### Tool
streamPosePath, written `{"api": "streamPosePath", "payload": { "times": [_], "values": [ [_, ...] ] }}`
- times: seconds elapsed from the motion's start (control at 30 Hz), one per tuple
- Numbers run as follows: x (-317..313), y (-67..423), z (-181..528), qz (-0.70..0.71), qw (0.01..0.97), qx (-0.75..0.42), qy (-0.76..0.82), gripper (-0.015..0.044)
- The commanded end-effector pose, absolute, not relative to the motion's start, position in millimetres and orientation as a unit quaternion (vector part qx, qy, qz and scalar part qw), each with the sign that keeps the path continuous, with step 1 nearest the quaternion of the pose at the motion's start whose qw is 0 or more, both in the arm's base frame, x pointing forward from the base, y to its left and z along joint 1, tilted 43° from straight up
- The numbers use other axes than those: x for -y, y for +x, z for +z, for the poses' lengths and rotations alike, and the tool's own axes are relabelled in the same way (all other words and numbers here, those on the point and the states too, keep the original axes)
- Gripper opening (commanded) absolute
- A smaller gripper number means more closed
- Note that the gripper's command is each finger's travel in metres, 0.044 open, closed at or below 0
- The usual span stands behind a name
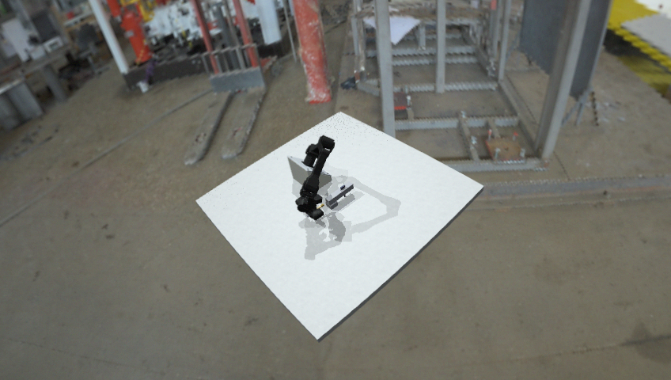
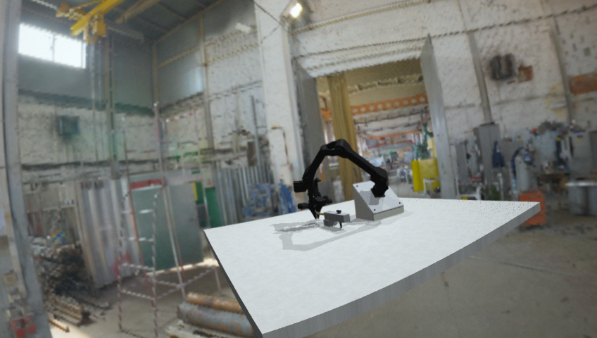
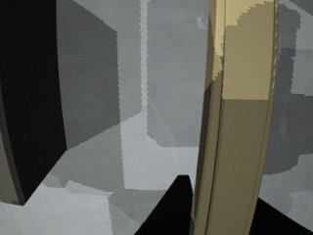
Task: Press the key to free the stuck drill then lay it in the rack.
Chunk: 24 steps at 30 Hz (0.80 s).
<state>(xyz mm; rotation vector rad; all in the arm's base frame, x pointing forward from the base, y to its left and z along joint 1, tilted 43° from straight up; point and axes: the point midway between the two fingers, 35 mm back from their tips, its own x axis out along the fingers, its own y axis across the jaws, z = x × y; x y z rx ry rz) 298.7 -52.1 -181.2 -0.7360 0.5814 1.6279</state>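
Note:
My gripper (image 1: 317, 211) (image 2: 316, 216) (image 3: 200, 185) is shut on the brass-coloured drill (image 1: 320, 206) (image 2: 320, 213) (image 3: 240, 142). In the wrist view the drill is a long bar between the black fingertips, running out of the top edge. In the exterior view its small visible part lies beside the left end of the grey block (image 1: 336, 198) (image 2: 335, 215); I cannot tell whether they touch. The key (image 1: 342, 187) (image 2: 338, 211) shows as a small black head on top of the block, with a thin dark tip below. I cannot make out the rack.
The sloped grey base block (image 1: 301, 176) (image 2: 383, 207) stands behind, under the arm's base. A black part (image 3: 31, 98) fills the left side of the wrist view. Arm shadows cross the white table (image 1: 329, 291) (image 2: 355, 267).

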Motion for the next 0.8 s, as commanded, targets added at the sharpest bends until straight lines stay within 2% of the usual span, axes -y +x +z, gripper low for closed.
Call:
{"api": "streamPosePath", "payload": {
  "times": [0.0,0.77],
  "values": [
    [54.2,299.0,-178.6,0.699,0.589,-0.25,-0.319,0.0],
    [58.0,300.2,-169.4,0.699,0.589,-0.25,-0.319,0.0]
  ]
}}
